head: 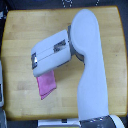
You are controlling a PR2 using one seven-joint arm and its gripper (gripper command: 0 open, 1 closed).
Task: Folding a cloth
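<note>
The pink-magenta cloth [47, 84] lies on the wooden table [20, 45], left of centre and toward the near edge. Its upper part is covered by the white arm. It looks folded, with a smaller flap showing at its lower edge. The arm comes in from the bottom right and bends toward the exterior view's left. The gripper [34, 60] is at the arm's left end, just above the cloth. Its fingers are too blurred and foreshortened for me to judge how they stand or whether they hold the fabric.
The wooden table fills most of the view, with a dark border around it. A pale object [1, 85] sits at the exterior view's left edge. The arm's white base [97, 120] occupies the bottom right.
</note>
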